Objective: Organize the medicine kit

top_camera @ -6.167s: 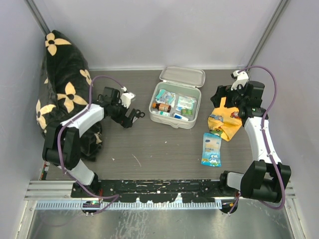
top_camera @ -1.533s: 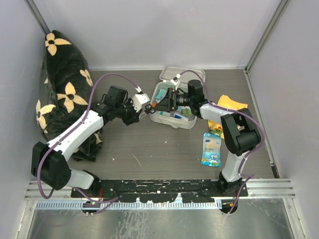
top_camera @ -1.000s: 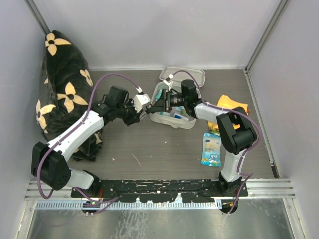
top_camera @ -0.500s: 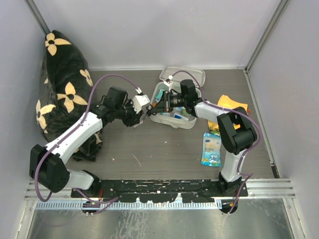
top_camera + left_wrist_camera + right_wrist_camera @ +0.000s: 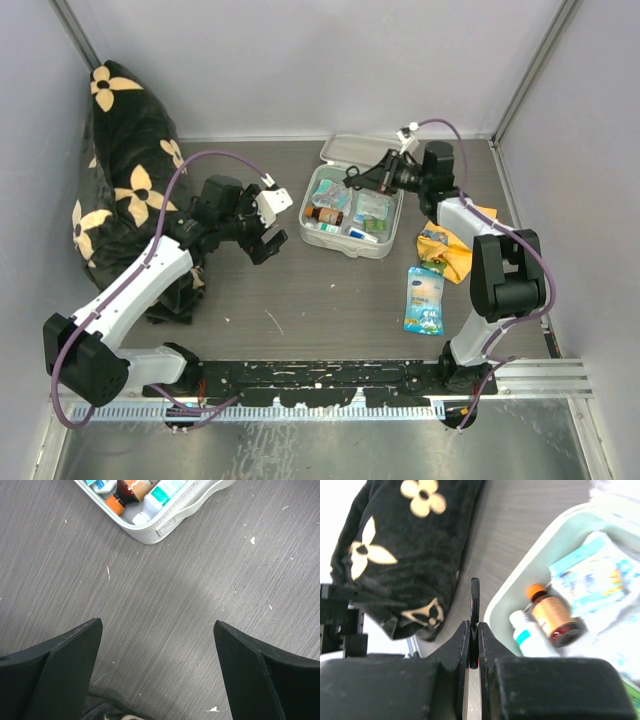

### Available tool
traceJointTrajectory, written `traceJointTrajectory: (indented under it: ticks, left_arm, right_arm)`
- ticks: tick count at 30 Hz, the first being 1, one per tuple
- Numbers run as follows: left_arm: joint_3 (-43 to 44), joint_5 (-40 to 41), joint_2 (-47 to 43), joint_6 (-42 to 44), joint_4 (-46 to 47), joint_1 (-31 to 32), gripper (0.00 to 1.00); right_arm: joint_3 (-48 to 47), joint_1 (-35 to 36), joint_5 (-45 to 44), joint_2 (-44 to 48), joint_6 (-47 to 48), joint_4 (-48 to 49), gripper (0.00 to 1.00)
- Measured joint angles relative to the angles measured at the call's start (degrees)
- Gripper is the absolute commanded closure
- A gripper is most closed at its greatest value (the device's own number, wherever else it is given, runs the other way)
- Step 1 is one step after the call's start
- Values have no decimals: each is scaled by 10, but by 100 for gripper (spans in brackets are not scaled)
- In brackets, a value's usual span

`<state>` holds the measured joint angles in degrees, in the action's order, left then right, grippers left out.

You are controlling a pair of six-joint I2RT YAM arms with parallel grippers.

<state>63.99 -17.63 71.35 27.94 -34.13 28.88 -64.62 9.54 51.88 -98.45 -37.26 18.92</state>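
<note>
While the left pincer point(image 5: 158, 624) gapes beside the medicine kit point(image 5: 345, 246), the right pincer point(image 5: 475, 629) hangs pinched above its rim.

Overhead view; wrist close-ups, all with medicine kit point(image 5: 345, 246)

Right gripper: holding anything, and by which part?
A thin black looped tool, pinched at one end by the right gripper; its loop sticks out. The left gripper is open and empty.
</note>
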Motion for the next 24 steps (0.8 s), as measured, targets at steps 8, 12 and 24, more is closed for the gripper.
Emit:
traceJointTrajectory:
  ticks: [8, 12, 24]
  left_arm:
    - [0, 10, 2, -2, 0, 0, 2]
    - [0, 10, 2, -2, 0, 0, 2]
    - [-1, 17, 2, -3, 0, 0, 2]
  right_arm:
    - [28, -49, -88, 6, -24, 13, 99]
    - [46, -48, -135, 6, -35, 11, 99]
    - [120, -39, -229, 9, -68, 21, 99]
